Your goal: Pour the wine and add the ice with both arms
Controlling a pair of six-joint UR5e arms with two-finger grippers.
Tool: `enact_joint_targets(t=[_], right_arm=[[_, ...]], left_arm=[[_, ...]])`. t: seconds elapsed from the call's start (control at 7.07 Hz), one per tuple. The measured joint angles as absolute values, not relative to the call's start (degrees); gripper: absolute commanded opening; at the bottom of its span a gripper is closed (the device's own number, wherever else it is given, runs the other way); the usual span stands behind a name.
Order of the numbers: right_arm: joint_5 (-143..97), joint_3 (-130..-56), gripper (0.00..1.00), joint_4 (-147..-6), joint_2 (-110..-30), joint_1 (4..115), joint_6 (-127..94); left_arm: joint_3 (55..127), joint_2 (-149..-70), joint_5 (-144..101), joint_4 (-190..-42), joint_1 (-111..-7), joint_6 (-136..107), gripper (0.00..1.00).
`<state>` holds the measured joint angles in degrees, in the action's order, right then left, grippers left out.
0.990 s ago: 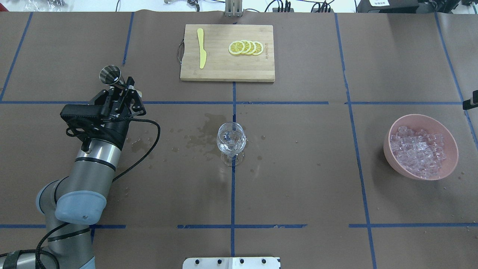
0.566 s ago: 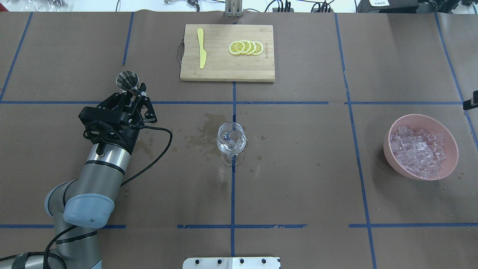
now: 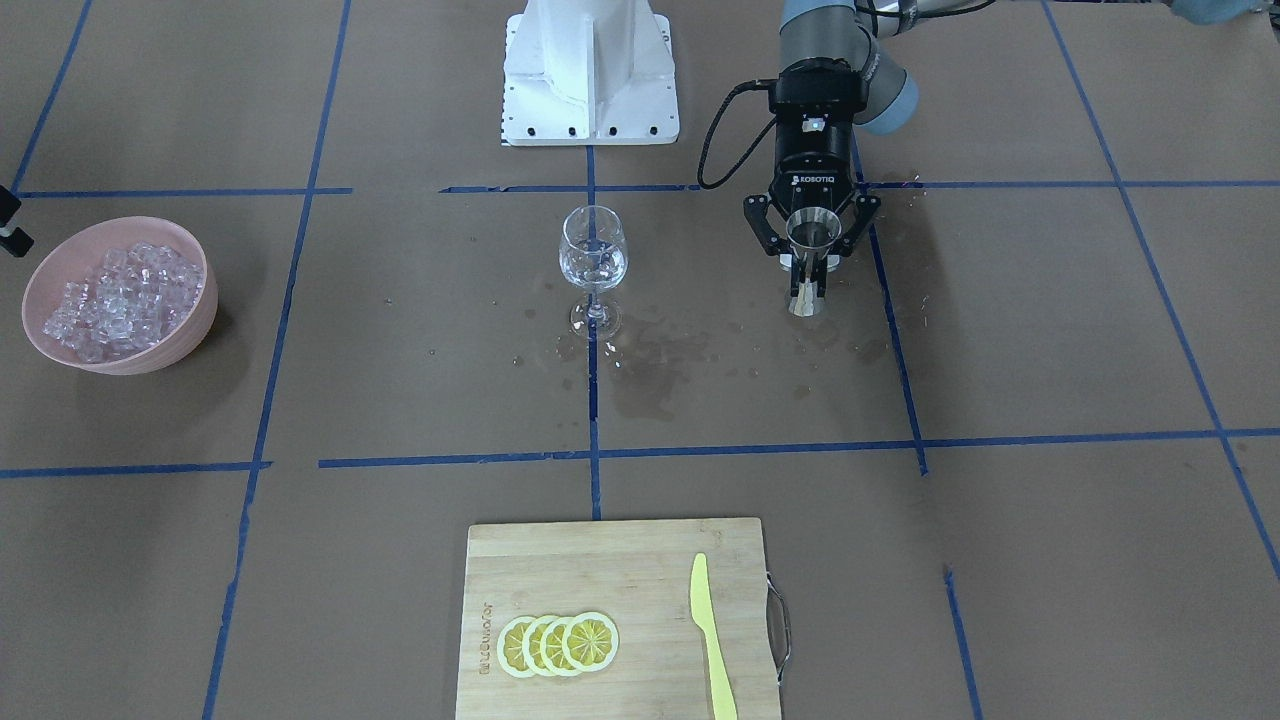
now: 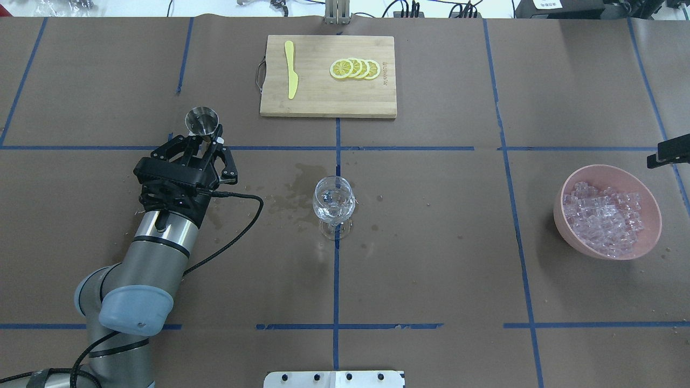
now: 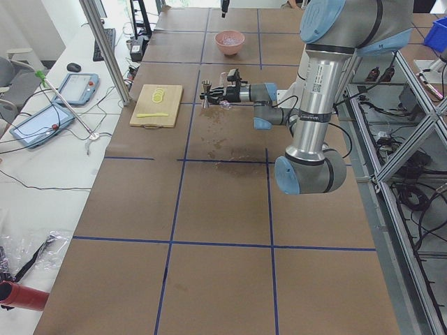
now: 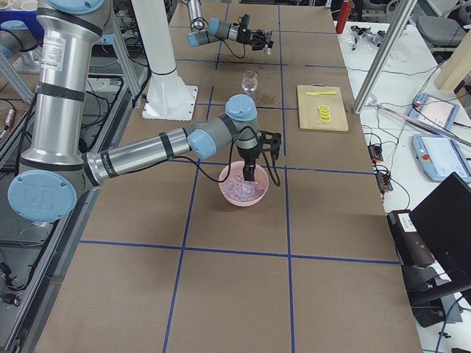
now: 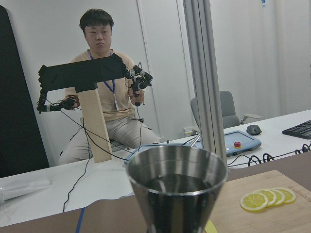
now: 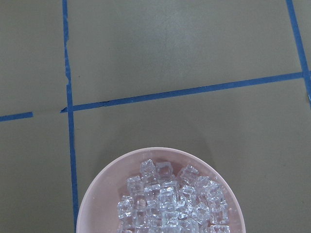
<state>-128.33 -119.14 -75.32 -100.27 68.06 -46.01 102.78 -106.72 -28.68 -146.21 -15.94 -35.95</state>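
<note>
**Progress.** On the brown paper-covered table (image 4: 431, 269), the clear stemmed wine glass (image 4: 333, 200) stands upright at the centre of the overhead view. A small measure of clear wine (image 3: 593, 266) appears to sit low in its bowl, but the pour from the jigger seems still to come. Dark wet stains (image 4: 294, 196) mark the paper at its 9 to 10 o'clock.

The left gripper (image 4: 204, 141) is at 10 o'clock from the glass and well apart from it. Its jaws are closed narrowly on the stem of a conical stainless-steel jigger (image 4: 201, 120), held mouth-up. Whether any liquid is inside cannot be told.

The ice (image 4: 602, 220), small clear cubes, lies heaped in the pink round bowl (image 4: 651, 213) at 3 o'clock from the glass. No cube can be made out in the glass, so adding ice seems to be what is left after the pour. The right gripper (image 6: 251, 175) hangs over the bowl. Its jaws stand wide open.

**Change since a second ago.** The jigger was then held mouth-up farther toward 9 o'clock. It has since stayed upright and been carried toward 3 o'clock. The right arm's black edge has come farther into the overhead view. Glass, bowl and ice have not shifted.
</note>
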Motion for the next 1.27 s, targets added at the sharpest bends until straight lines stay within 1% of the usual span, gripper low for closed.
enact_joint_targets(t=[0.42,0.71,0.99,1.27], right_arm=[[-126.7,-119.5,1.00,-75.3,-100.2,65.8,-46.8],[-126.7,-119.5,1.00,-75.3,-100.1,65.7,-46.8],[-126.7,-119.4,1.00,-75.3,-100.2,65.7,-46.8],[-126.7,-119.4,1.00,-75.3,-100.2,65.7,-46.8]], left_arm=[[103.4,-108.1,-28.6,-146.3,-13.2,-34.8,0.00],[103.5,-110.4,-28.5,-145.7,-11.1,-34.7,0.00],[103.4,-114.0,-28.7,-141.7,-10.1,-33.0,0.00],[103.5,-115.4,-28.7,-139.7,-9.6,-29.5,0.00]])
